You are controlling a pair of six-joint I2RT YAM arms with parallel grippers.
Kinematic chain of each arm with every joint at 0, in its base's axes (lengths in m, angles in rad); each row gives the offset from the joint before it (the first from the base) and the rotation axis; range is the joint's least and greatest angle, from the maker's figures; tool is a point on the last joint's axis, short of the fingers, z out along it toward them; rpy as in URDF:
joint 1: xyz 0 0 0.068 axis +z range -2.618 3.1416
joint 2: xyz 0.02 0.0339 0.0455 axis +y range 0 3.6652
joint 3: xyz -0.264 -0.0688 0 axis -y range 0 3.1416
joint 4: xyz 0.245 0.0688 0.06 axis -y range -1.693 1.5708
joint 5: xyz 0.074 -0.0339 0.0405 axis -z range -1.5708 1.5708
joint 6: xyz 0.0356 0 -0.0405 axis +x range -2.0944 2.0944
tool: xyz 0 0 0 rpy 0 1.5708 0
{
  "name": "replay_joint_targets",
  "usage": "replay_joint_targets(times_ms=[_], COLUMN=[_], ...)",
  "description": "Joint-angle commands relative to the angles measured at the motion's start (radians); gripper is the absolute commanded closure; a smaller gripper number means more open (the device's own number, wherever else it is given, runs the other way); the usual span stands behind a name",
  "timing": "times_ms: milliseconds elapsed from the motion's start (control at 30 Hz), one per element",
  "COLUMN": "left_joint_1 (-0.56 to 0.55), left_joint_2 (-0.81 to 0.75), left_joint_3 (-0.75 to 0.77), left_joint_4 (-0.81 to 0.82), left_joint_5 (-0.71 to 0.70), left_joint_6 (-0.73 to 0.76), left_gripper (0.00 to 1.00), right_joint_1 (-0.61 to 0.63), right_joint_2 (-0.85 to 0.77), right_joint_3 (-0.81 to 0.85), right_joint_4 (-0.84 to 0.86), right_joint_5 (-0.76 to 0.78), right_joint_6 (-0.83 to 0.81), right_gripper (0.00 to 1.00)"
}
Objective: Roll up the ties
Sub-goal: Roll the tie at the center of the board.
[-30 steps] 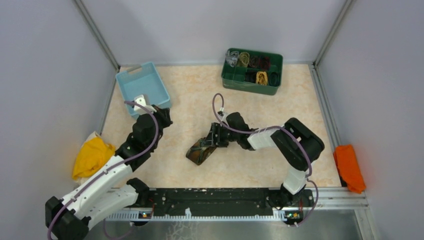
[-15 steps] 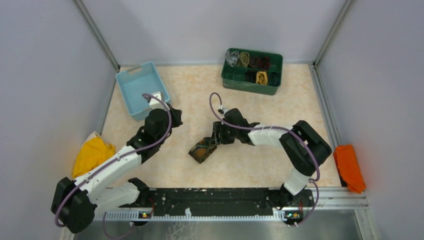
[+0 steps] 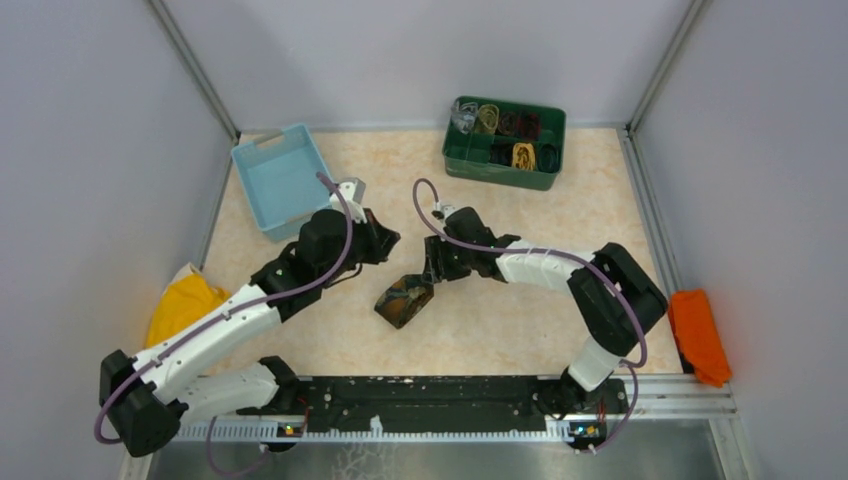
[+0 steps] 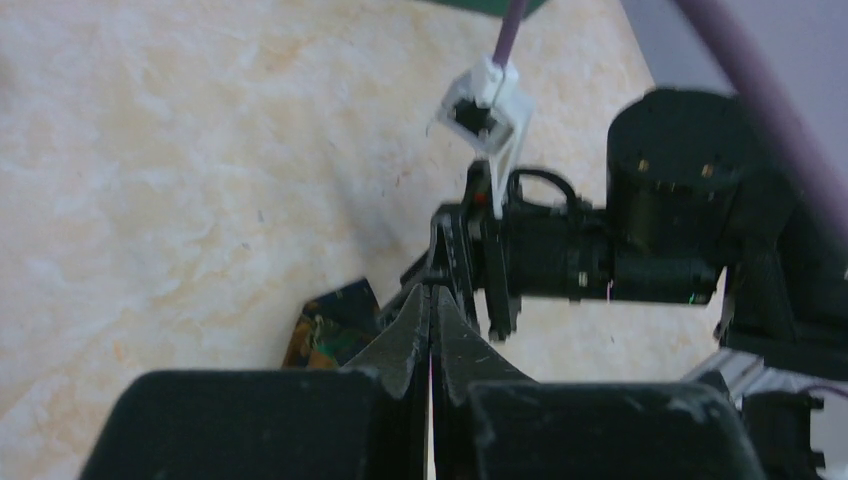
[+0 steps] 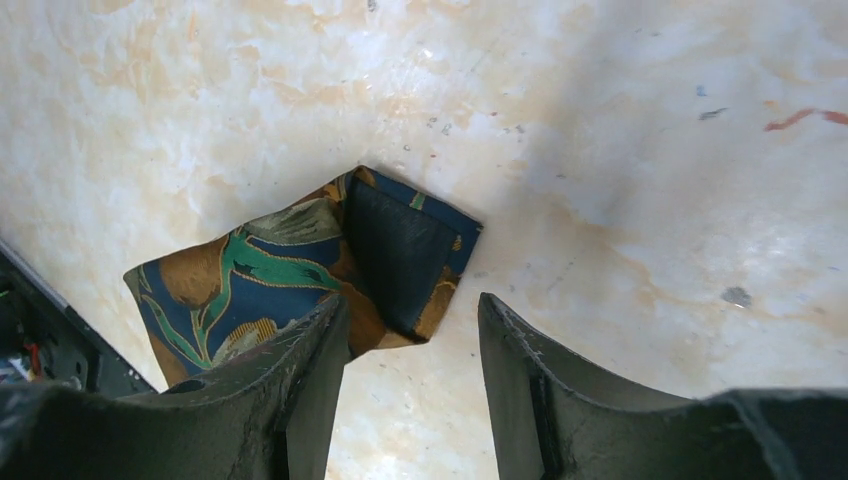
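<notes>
One of the ties, a dark brown and blue one (image 3: 404, 298) with gold and teal pattern, lies folded flat at the table's middle. In the right wrist view this tie (image 5: 290, 270) shows its dark lining flap turned up. My right gripper (image 3: 432, 272) hangs just beyond its far end, open, with bare table between the fingers (image 5: 412, 310); its left finger overlaps the tie's edge. My left gripper (image 3: 388, 240) is shut and empty, its tips (image 4: 432, 292) pointing at the right gripper's wrist, the tie (image 4: 330, 325) just below and left.
A green bin (image 3: 505, 142) at the back holds several rolled ties. A light blue bin (image 3: 283, 178) stands at the back left. A yellow cloth (image 3: 183, 312) lies at the left edge, an orange cloth (image 3: 698, 335) at the right edge.
My left arm has swung right, from beside the blue bin toward the tie and the right gripper. The right gripper has pulled slightly back along the tie and narrowed a little.
</notes>
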Motion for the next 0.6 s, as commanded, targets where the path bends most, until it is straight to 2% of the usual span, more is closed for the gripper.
replay_joint_targets(times_ms=[0,167,333,400,567], left_joint_1=[-0.08,-0.218,-0.339,-0.359,-0.382], left_joint_2=[-0.032,0.012,0.14,0.18,0.244], left_joint_3=[-0.003,0.018,0.05,0.041,0.0], left_joint_4=[-0.167,-0.219,-0.301,-0.295,-0.277], left_joint_5=[0.038,0.0,-0.079,-0.074,-0.088], left_joint_6=[-0.027,-0.054,-0.126,-0.15,-0.205], left_gripper=[1.0,1.0,1.0,1.0,1.0], right_joint_1=[0.001,-0.015,-0.068,-0.089,-0.11], right_joint_2=[-0.099,-0.058,0.036,0.088,0.222], right_joint_3=[0.062,0.203,0.322,0.384,0.548], right_joint_4=[-0.062,-0.193,-0.248,-0.261,-0.351], right_joint_5=[0.139,0.268,0.257,0.198,0.069], right_joint_6=[-0.06,-0.107,-0.131,-0.148,-0.197], right_gripper=[0.5,0.52,0.87,0.95,1.0])
